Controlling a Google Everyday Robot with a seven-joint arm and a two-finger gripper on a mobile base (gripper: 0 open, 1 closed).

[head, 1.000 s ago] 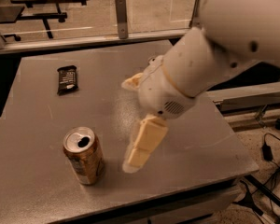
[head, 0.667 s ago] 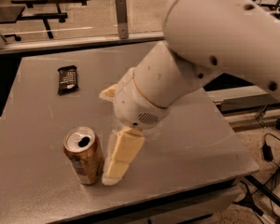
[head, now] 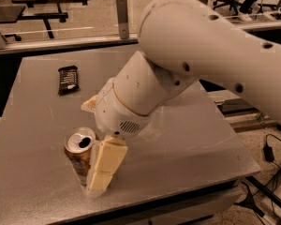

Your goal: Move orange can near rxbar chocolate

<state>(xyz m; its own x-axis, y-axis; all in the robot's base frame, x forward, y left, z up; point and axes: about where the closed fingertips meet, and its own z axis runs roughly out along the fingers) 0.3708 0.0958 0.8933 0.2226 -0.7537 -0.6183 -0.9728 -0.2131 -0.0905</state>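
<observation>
The orange can (head: 78, 150) stands upright near the table's front left, its silver top with the pull-tab opening facing up. The rxbar chocolate (head: 68, 79), a flat dark wrapper with white print, lies at the back left of the table, well apart from the can. My gripper (head: 91, 146) hangs from the big white arm and is open around the can. One cream finger (head: 105, 168) stands against the can's right front side. The other finger (head: 88, 104) shows only partly, behind the can, under the wrist.
The grey table (head: 192, 139) has its front edge just below the can and its right edge near the arm. A rail and post (head: 122, 18) run along the back. Cables (head: 271, 149) lie on the floor at the right.
The arm has swung left and toward the can. The near finger, which was apart from the can, now stands against its right side. The can and bar have not moved.
</observation>
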